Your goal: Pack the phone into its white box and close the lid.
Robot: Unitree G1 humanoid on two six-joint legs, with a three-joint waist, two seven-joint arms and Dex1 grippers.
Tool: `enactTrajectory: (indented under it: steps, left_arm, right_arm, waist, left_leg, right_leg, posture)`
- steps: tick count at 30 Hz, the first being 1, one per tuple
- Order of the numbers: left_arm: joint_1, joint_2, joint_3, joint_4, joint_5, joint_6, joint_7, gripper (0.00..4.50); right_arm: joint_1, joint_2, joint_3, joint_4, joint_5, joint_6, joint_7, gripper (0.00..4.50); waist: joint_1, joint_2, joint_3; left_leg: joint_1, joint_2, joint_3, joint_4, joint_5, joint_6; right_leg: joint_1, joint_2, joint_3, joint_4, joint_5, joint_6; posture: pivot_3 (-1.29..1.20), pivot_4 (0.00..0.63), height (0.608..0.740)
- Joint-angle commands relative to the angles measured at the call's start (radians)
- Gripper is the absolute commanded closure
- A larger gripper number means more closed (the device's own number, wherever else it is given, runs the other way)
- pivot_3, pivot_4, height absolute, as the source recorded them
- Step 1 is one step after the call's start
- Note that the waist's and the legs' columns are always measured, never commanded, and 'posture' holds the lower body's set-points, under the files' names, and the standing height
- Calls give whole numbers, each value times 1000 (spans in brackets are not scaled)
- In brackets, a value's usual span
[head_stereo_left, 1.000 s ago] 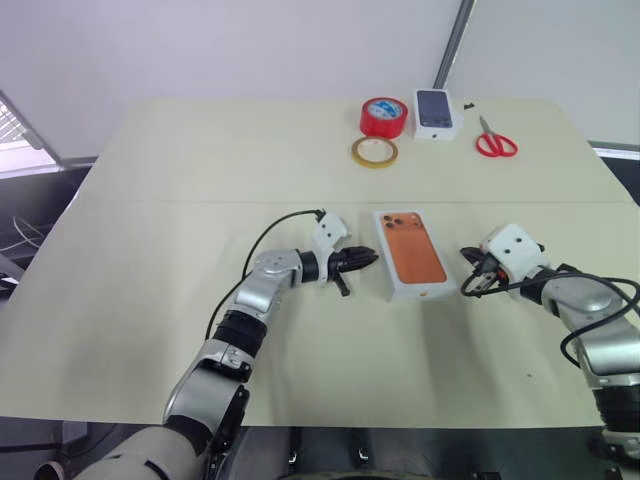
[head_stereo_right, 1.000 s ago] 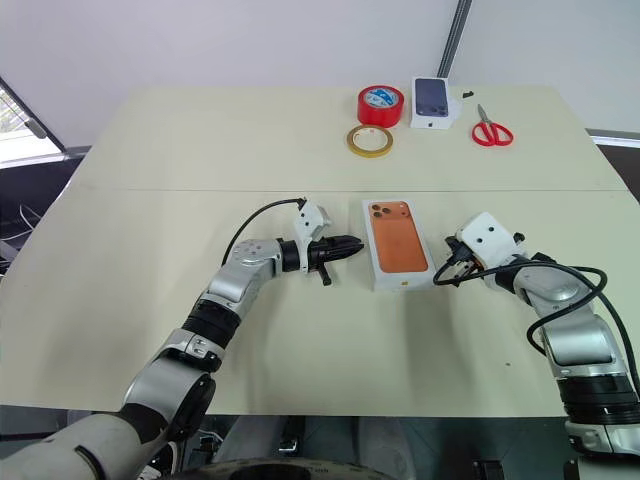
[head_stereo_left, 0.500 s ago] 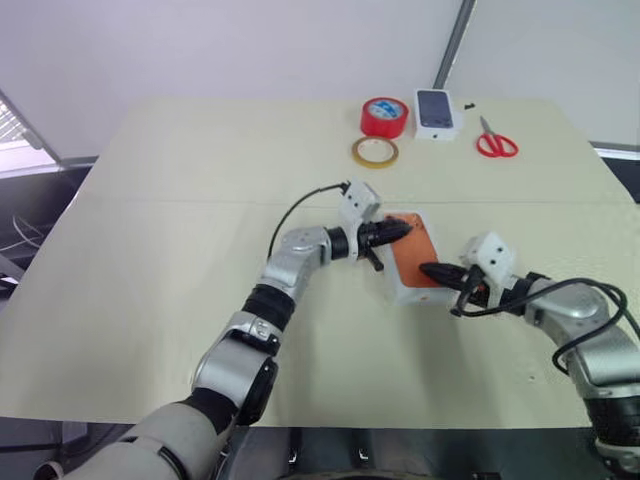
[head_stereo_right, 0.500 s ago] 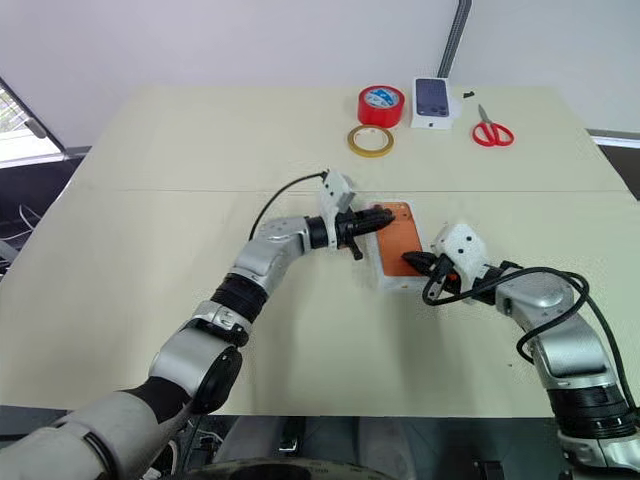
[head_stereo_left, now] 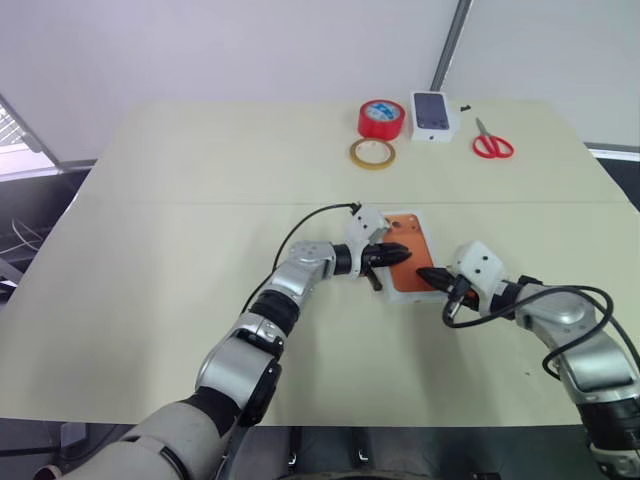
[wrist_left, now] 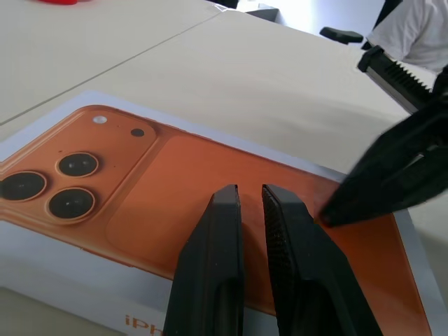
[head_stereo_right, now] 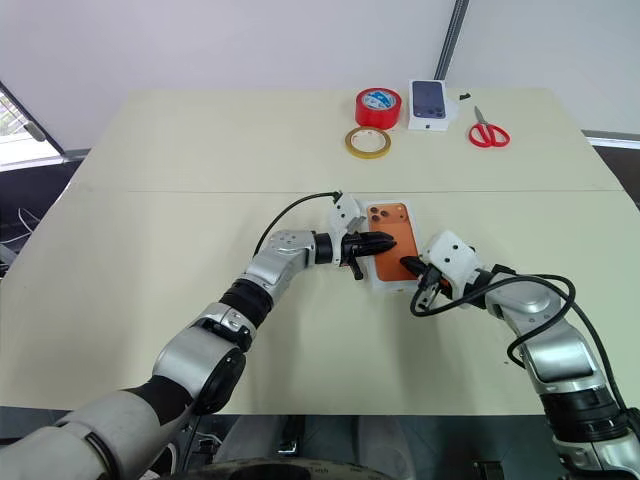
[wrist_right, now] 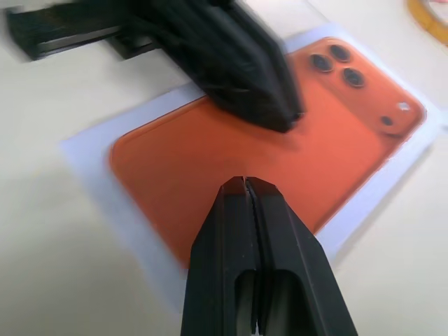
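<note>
Pale beige bench point(head_stereo_left: 180, 250) against white wall point(head_stereo_left: 250, 45); lid point(head_stereo_left: 412, 262) under narrow left tool point(head_stereo_left: 400, 252), closed right tool point(head_stereo_left: 428, 273).

A broad, pale beige rectangular table point(head_stereo_left: 200, 230) takes up most of the frame, with a thin seam line crossing it from left to right around mid-height. Behind it, across the top, a plain white wall point(head_stereo_left: 250, 45) under soft, even light. Upper right, a slanted grey metal pole point(head_stereo_left: 450, 45) runs down to the table's far edge. At the left edge, a dark floor area with loose cables point(head_stereo_left: 20, 235), and a bright window-like patch point(head_stereo_left: 12, 130) above it. Along the bottom, a dark gap under the table's near edge.
</note>
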Motion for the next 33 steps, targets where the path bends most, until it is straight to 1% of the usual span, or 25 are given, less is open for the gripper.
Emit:
enactTrajectory:
  steps: [1,3,6,9,11,12,13,15,16,17,19,20,21,22,23,26,28,30,33]
  left_arm:
    - [-8,30,33,-46,-24,39,-13,3922]
    - [10,50,47,-85,-41,45,-28,3922]
    - [51,94,54,-156,-62,62,-76,3064]
    - [88,135,63,-236,-55,40,-40,1561]
    - [113,168,83,-309,-76,69,-27,498]
    - [136,199,87,-368,-88,75,-47,20]
    - [157,229,99,-426,-125,117,-89,20]
    - [201,288,115,-518,-136,133,-90,0]
    - [228,321,126,-564,-148,156,-92,0]
    - [261,357,138,-613,-160,167,-98,0]
    - [317,406,166,-695,-198,182,-112,0]
    - [336,426,178,-720,-217,215,-109,0]
    - [363,451,195,-752,-228,218,-110,0]
    - [386,477,205,-782,-239,235,-113,0]
    - [407,505,211,-809,-251,266,-119,0]
    - [471,576,222,-872,-255,271,-134,0]
    - [515,631,238,-894,-259,285,-138,0]
    - [561,677,268,-913,-271,278,-146,0]
    - [612,713,309,-935,-295,284,-136,0]
  right_arm:
    - [-60,22,-55,27,7,6,-56,4472]
    - [-94,30,-53,72,-22,2,-95,4472]
    - [-112,20,-13,138,-74,5,-110,4500]
    - [-103,31,-7,137,-69,-19,-93,4500]
    - [-112,45,-40,119,-19,13,-83,4500]
    - [-114,36,-55,111,-12,10,-77,4500]
    - [-114,28,-77,105,16,28,-61,4500]
    - [-108,11,-123,91,72,57,-30,3949]
    - [-103,5,-146,85,91,58,-20,3589]
    - [-99,3,-175,79,119,68,-11,3182]
    - [-87,-5,-212,66,144,65,1,2184]
    - [-78,-11,-232,56,181,90,24,1625]
    - [-59,-20,-257,35,225,115,55,1191]
    - [-46,-29,-275,21,249,124,70,550]
    - [-35,-34,-292,10,263,122,79,38]
    - [9,-54,-336,-39,321,132,131,38]
    - [62,-83,-357,-54,335,107,191,38]
    - [115,-114,-371,-58,315,75,224,38]
    - [184,-157,-384,-22,290,40,273,38]
  waist:
    - [-1,0,0]
    - [-2,0,0]
    - [0,0,0]
    - [3,0,0]
    - [3,0,0]
    - [3,0,0]
    - [1,0,0]
    - [-2,0,0]
    - [-2,0,0]
    - [-4,0,0]
    - [-5,1,0]
    - [-3,1,0]
    - [-1,1,0]
    - [2,1,0]
    - [2,1,0]
    - [3,1,0]
    - [4,1,0]
    - [4,1,0]
    - [4,1,0]
  left_leg:
    - [0,0,0,0,0,0]
    - [0,0,0,0,0,0]
    - [0,0,0,0,1,-1]
    - [-1,0,0,-1,3,-5]
    - [-1,0,0,-1,3,-5]
    - [-1,0,0,-1,3,-5]
    - [-1,0,0,-1,3,-5]
    - [-1,0,0,-1,3,-5]
    - [-1,0,0,-1,3,-5]
    - [-1,0,0,-1,3,-5]
    - [-1,1,0,-1,1,-2]
    - [-1,1,0,-2,1,-2]
    - [-1,1,-1,-2,1,-2]
    - [-1,1,-1,-2,1,-1]
    - [-1,1,-1,-1,0,-1]
    - [-1,1,-1,-1,0,0]
    - [-1,1,-1,-2,0,0]
    - [-1,1,-1,-2,0,0]
    - [-1,1,-1,-2,0,0]
  right_leg:
    - [0,0,0,0,0,0]
    - [-1,0,0,1,0,0]
    - [-1,0,0,1,0,0]
    - [-1,0,0,1,0,0]
    - [-2,-1,0,1,0,0]
    - [-2,-1,0,1,0,0]
    - [-2,-1,0,1,0,0]
    - [-2,-1,0,1,0,0]
    - [-3,-1,0,1,0,0]
    - [-3,-1,0,1,0,0]
    - [-2,0,0,1,0,0]
    - [-2,0,0,1,0,0]
    - [-2,-1,0,1,0,0]
    - [-2,-1,0,1,0,0]
    - [-2,-1,0,1,0,0]
    - [-2,-1,0,0,0,0]
    - [-2,-1,0,0,0,0]
    - [-2,-1,0,-1,0,0]
    - [-1,-1,0,-2,0,0]
  posture:
    - [0,150,740]
    - [0,150,740]
    - [0,150,740]
    - [0,150,740]
    - [0,150,740]
    - [0,150,740]
    - [0,150,740]
    - [0,150,740]
    - [0,150,740]
    - [0,150,740]
    - [0,150,740]
    - [0,150,740]
    - [0,150,740]
    - [0,150,740]
    - [0,150,740]
    - [0,150,740]
    - [0,150,740]
    - [0,150,740]
    - [0,150,740]
